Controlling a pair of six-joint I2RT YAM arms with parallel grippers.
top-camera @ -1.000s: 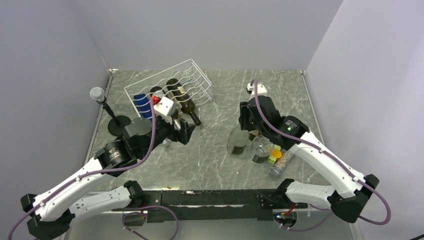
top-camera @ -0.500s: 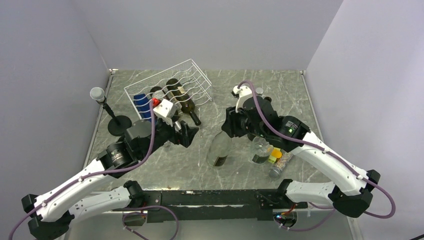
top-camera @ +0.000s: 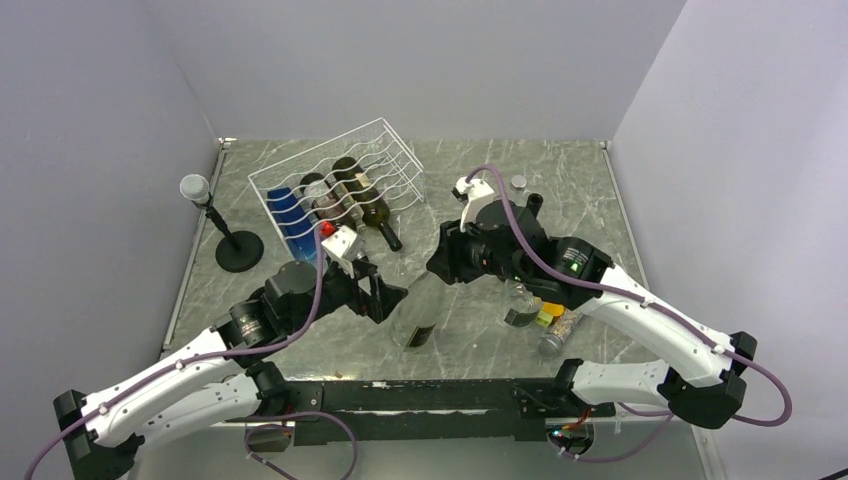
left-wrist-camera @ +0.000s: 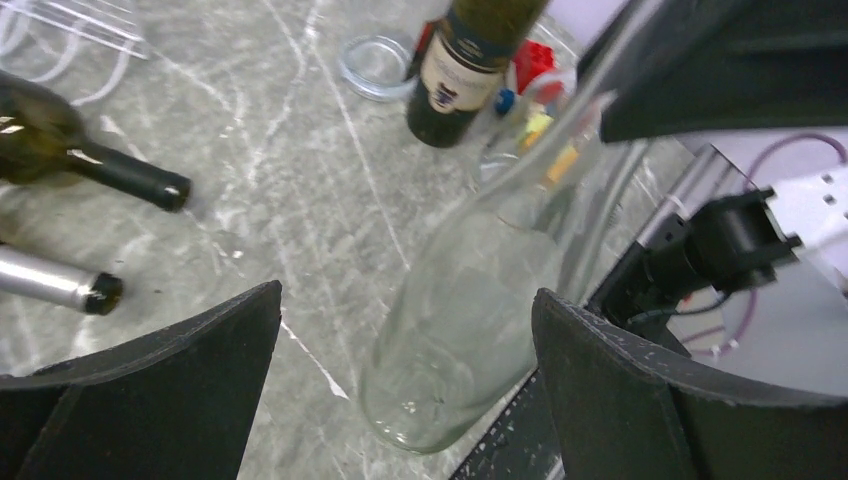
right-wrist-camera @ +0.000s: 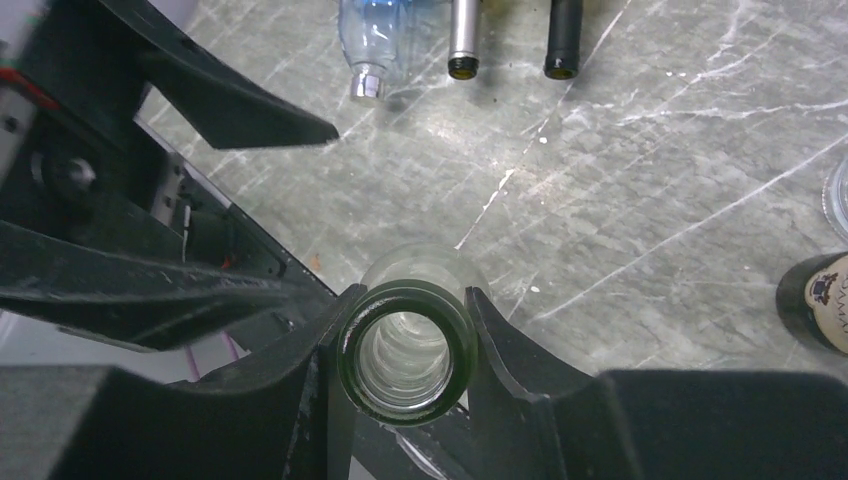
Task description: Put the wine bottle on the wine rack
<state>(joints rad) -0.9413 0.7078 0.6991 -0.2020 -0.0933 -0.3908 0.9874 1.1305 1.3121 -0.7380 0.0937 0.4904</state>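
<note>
Right gripper point(top-camera: 449, 262) is clamped on the neck of the clear, empty glass wine bottle point(top-camera: 417, 322). The bottle hangs tilted over the grey marble table point(top-camera: 560, 180), near its front edge, well apart from the white wire wine rack point(top-camera: 398, 160). Left gripper point(top-camera: 386, 297) is spread fully wide, with the bottle body still just beyond its fingertips. I read this as a handover: I'd centre the body, close left firmly, and only then release right. The glass looks smooth and is probably slippery.

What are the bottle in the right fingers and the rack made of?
The bottle: likely clear glass, glossy; the table shows through it and its mouth rim looks thick, greenish. The wine rack: probably white-coated metal wire, judging by thin rigid wavy rods; plastic can't be excluded.
</note>
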